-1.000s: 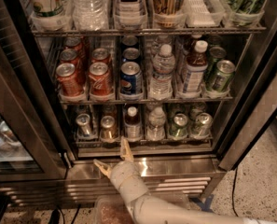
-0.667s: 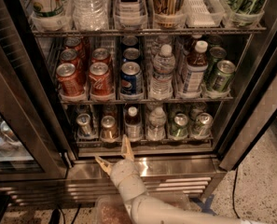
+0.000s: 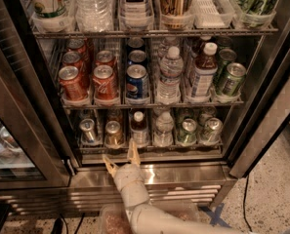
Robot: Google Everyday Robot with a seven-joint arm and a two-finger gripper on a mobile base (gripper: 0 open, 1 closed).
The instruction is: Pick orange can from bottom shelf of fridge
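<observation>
The fridge (image 3: 254, 126) stands open with wire racks of drinks. On the bottom shelf (image 3: 149, 149) the orange can (image 3: 113, 133) stands second from the left, amber body and silver top, next to a silver-grey can (image 3: 88, 130). My gripper (image 3: 121, 159) is in front of the shelf's steel edge, just below and slightly right of the orange can. Its two fingers are spread apart and hold nothing. One fingertip (image 3: 133, 148) reaches up to the shelf front; the other fingertip (image 3: 108, 163) is lower left.
A small brown bottle (image 3: 139, 126), a water bottle (image 3: 164, 129) and green cans (image 3: 187, 131) stand right of the orange can. Red cola cans (image 3: 103, 82) and a blue can (image 3: 136, 81) fill the rack above. The steel base grille (image 3: 86, 195) is below.
The gripper has crept slightly toward the bottom shelf front. The cans have not moved.
</observation>
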